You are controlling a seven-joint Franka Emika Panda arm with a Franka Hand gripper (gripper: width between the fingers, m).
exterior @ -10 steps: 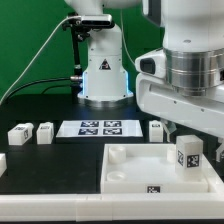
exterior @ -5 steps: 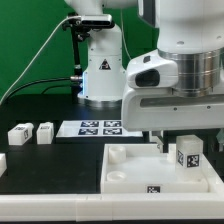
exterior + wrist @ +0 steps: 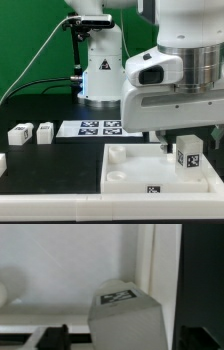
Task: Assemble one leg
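A leg [image 3: 187,156] stands upright on the near right corner of the large white panel [image 3: 130,170], its tag facing the camera. My gripper [image 3: 188,141] hangs right over it, with a dark finger [image 3: 163,144] showing on the leg's left in the exterior view. In the wrist view the leg [image 3: 128,317] sits between my two fingers, with a gap showing on each side. The gripper [image 3: 125,339] is open and holds nothing. Two more legs [image 3: 18,133] [image 3: 44,132] lie on the black table at the exterior view's left.
The marker board [image 3: 98,127] lies behind the panel in the middle. The arm's white base [image 3: 103,75] stands at the back with a cable running left. A white part [image 3: 3,162] shows at the exterior view's left edge.
The gripper body has moved toward the exterior view's left, over the upright leg, and now hides a leg that stood behind the panel. In the last half second it barely moved.
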